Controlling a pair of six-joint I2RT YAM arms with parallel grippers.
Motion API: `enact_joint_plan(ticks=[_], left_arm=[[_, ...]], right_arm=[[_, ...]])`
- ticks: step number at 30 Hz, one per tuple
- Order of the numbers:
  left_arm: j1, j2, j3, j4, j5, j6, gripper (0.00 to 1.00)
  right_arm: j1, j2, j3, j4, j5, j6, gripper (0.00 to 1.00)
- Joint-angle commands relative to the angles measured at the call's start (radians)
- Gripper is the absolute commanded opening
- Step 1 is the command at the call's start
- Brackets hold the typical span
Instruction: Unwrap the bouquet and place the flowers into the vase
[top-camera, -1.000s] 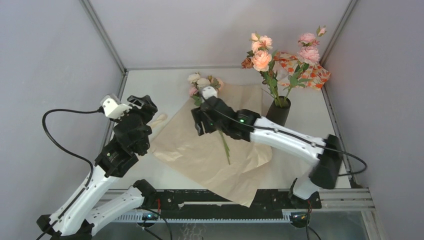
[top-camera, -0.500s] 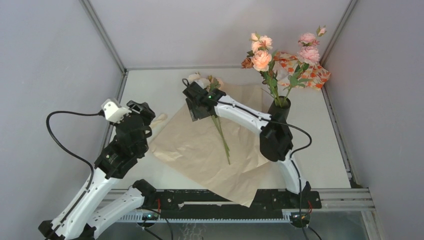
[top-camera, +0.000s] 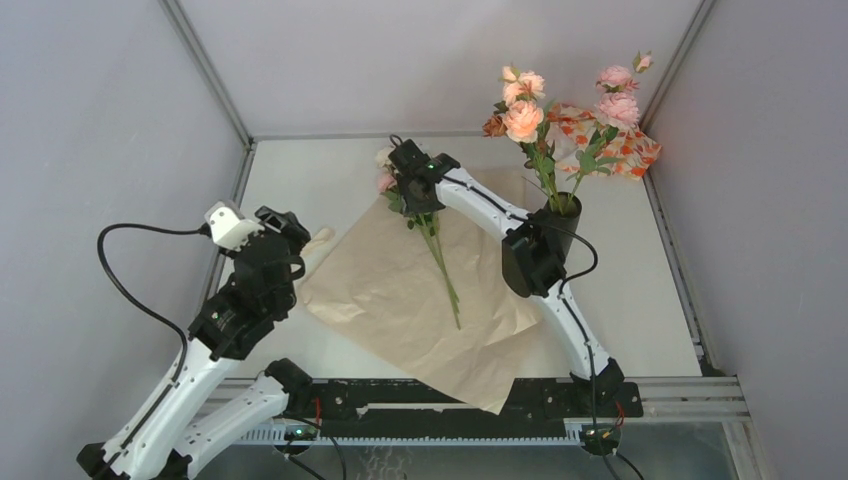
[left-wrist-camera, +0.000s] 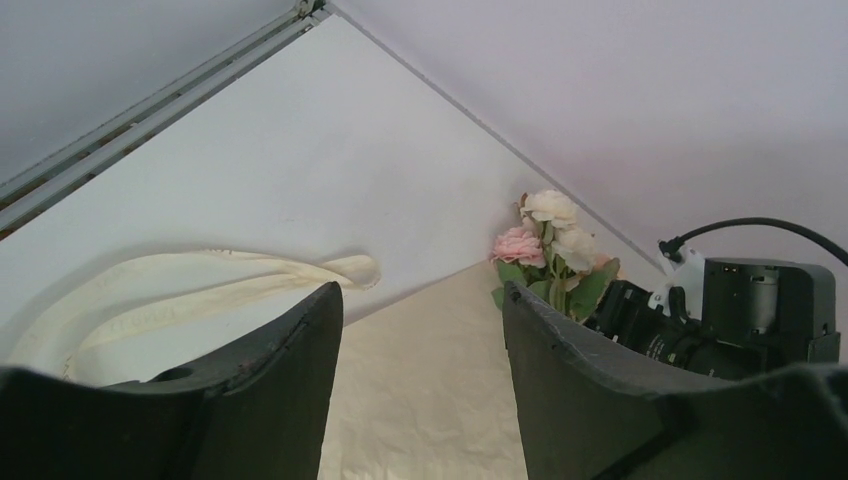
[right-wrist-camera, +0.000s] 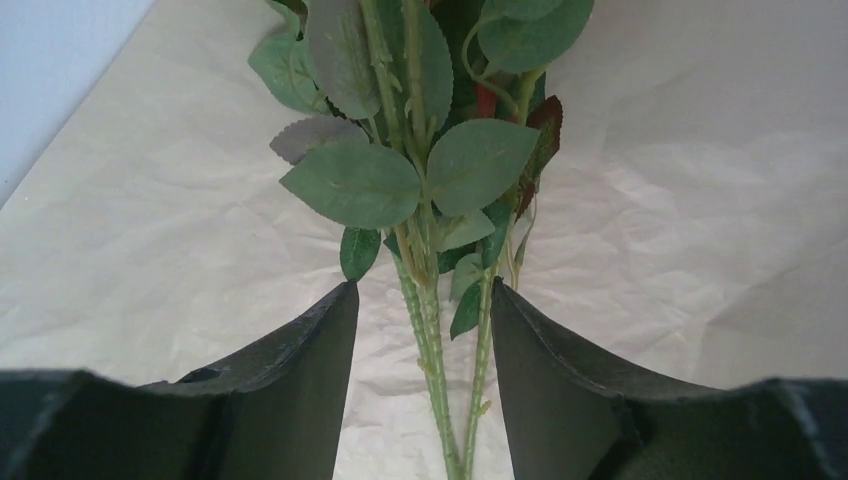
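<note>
**Paper mid-table, vase to its right**

The paper lies spread in the middle of the table. Loose flowers lie on it, heads at its far edge, stems pointing near. The ribbon lies just left of the paper. The vase stands just right of it, holding more flowers. The cloth sits behind the vase, in the far right corner

My top camera looks down from behind; left wrist sees the flowers from afar, right wrist hangs close over them.
</note>
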Motion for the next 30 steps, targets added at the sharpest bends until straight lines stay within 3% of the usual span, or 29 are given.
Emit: enact_joint_plan(ticks=[1, 5, 12, 18, 25, 28, 30], left_arm=[[0.005, 0.003, -0.028, 0.014, -0.007, -0.008, 0.65], [0.006, 0.024, -0.032, 0.030, -0.012, 0.011, 0.66], [0.006, 0.041, -0.037, 0.031, -0.001, 0.009, 0.66], [0.006, 0.036, -0.040, 0.031, 0.006, 0.015, 0.66], [0.005, 0.023, -0.045, 0.033, 0.004, 0.025, 0.66], [0.005, 0.018, -0.047, 0.033, 0.005, 0.027, 0.66], [0.006, 0.013, -0.048, 0.033, 0.006, 0.027, 0.66]], right_arm=[[0.000, 0.018, 0.055, 0.009, -0.033, -0.038, 0.60], [-0.002, 0.053, 0.089, 0.012, -0.053, -0.041, 0.59], [-0.013, 0.098, 0.109, 0.004, -0.069, -0.042, 0.40], [-0.037, 0.102, 0.109, -0.001, -0.059, -0.035, 0.39], [-0.029, 0.076, 0.099, 0.028, -0.058, -0.055, 0.16], [-0.008, 0.046, 0.094, 0.052, -0.030, -0.082, 0.01], [0.001, 0.021, 0.092, 0.057, -0.013, -0.093, 0.00]])
